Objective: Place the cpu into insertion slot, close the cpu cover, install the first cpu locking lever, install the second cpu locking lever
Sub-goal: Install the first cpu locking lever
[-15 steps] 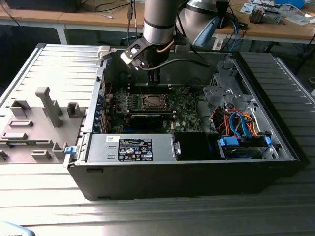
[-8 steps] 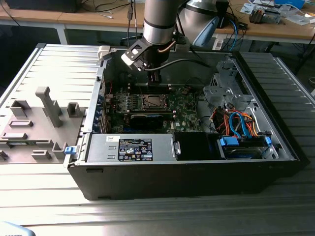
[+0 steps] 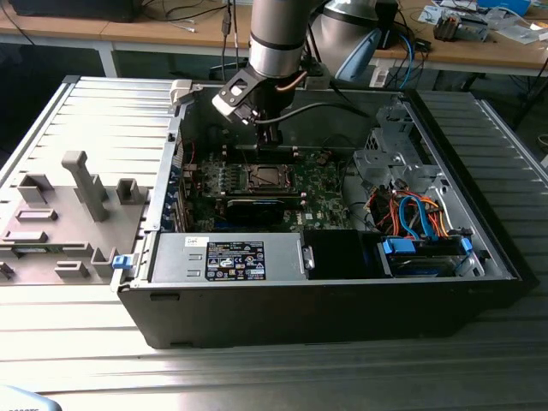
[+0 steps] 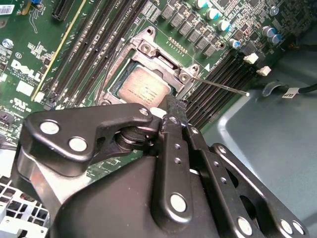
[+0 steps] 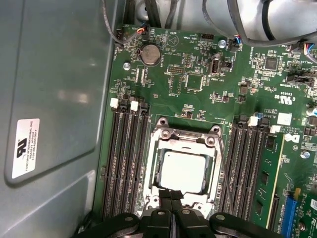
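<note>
The cpu (image 5: 183, 171), a square silvery-tan chip, lies flat with its metal top up in the insertion slot (image 5: 157, 168), edges parallel to the memory slots (image 5: 124, 158). The silver cpu cover (image 5: 166, 135) frames it. The hand (image 5: 172, 196), fingers pressed together, has its tips in the air above the socket.

the exterior view looks down into the computer case (image 3: 342, 317) from afar. both wrist views share the insertion slot (image 5: 185, 135) (image 4: 151, 48), close.

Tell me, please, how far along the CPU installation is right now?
Done: the cpu sits in the insertion slot, and the cpu cover appears folded down around it. In hand: the gripper, shut, hovers above the socket. Left: a thin locking lever juts out free beside the socket, so the levers look unlatched.
</note>
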You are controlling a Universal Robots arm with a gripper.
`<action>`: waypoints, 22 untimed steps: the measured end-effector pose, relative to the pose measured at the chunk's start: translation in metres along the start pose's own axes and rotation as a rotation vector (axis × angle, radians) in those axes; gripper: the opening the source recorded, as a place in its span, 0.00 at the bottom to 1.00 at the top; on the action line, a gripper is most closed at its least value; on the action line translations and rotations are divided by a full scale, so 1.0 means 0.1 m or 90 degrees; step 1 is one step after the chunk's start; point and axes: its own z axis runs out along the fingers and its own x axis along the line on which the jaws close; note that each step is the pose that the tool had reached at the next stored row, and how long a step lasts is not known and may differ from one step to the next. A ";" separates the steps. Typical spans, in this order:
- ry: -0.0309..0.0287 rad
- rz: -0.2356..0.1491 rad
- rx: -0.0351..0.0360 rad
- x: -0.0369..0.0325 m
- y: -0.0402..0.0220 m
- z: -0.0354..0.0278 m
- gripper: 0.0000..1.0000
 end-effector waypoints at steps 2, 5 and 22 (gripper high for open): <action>-0.0003 -0.007 0.0004 0.000 0.000 0.000 0.11; -0.0005 -0.014 0.0009 0.000 0.000 0.000 0.11; -0.0022 -0.063 0.0037 0.000 0.000 0.000 0.11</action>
